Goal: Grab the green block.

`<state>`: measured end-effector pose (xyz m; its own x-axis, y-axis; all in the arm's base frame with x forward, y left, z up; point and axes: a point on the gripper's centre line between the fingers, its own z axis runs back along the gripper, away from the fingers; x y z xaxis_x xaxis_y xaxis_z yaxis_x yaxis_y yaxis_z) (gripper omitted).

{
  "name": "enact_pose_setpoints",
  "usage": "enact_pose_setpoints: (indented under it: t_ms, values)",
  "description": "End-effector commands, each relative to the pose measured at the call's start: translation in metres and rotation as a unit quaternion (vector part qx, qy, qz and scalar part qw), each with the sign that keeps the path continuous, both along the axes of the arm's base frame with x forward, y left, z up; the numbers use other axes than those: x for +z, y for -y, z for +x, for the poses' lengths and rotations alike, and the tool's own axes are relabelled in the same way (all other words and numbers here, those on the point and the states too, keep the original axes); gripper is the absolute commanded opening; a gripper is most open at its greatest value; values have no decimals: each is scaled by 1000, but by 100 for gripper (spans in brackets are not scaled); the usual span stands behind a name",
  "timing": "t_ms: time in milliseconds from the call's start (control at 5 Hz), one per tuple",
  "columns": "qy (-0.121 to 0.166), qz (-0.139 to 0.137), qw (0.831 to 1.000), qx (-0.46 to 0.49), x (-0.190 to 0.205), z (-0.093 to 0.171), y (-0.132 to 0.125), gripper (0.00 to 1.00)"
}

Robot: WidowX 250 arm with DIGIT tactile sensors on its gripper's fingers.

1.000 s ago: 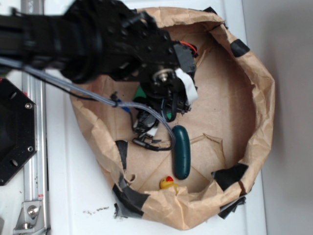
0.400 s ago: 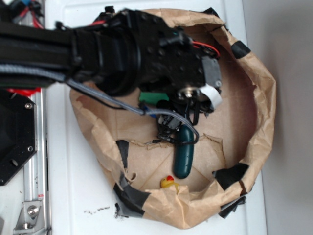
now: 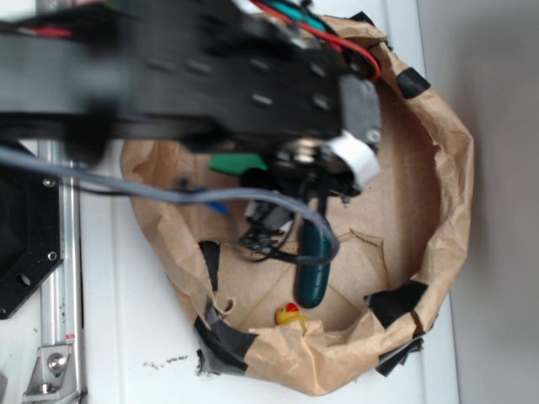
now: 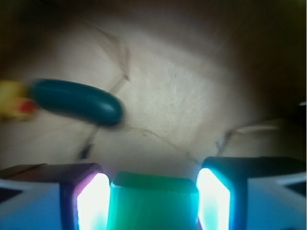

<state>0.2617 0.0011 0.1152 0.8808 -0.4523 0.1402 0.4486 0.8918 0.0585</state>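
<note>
Arm [image 3: 168, 76]: blurred in the exterior view and covering the bowl's upper left part, so what lies under it there cannot be read.
Bowl [image 3: 455, 168]: brown paper walls, taped at the rim; a high wall on every side could snag the wrist or the grey cable on a lift.
Capsule [image 4: 76, 101]: dark teal, lying on the paper floor ahead and to the left in the wrist view, clear of the jaws; a sideways move could knock it.
Block [image 4: 152, 201]: mint-green, seated between the two lit fingers, both sides apparently touching the pads; in the exterior view one corner pokes out under the wrist.
Gripper [image 4: 152, 196]: narrowed onto the block, nothing else in it.
Slip risk: only the block's near end shows, so depth of hold cannot be told; a shallow pinch could let it twist out.
Duck [image 3: 290, 315]: yellow, by the near wall, well apart.
</note>
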Motion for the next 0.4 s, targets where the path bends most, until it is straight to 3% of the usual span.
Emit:
enact_pose_setpoints:
  t_ms: [0,200]
  values:
    - [-16,-56,967,250,67,-28,-3,0]
    - [-1,-57,931,361,70,-34,-3,0]
